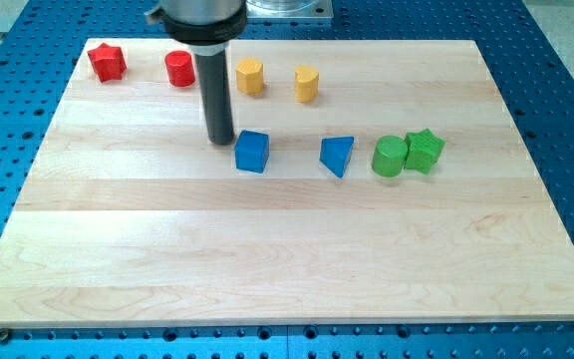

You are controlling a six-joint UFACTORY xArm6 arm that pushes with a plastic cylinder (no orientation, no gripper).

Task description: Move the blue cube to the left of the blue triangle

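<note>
The blue cube lies near the board's middle, to the left of the blue triangle, with a gap of about one block width between them. My tip rests on the board just left of and slightly above the blue cube, very close to its upper left corner. The dark rod rises from the tip toward the view's top.
A green cylinder and a green star touch each other right of the triangle. A red star, a red cylinder and two yellow blocks line the top of the wooden board.
</note>
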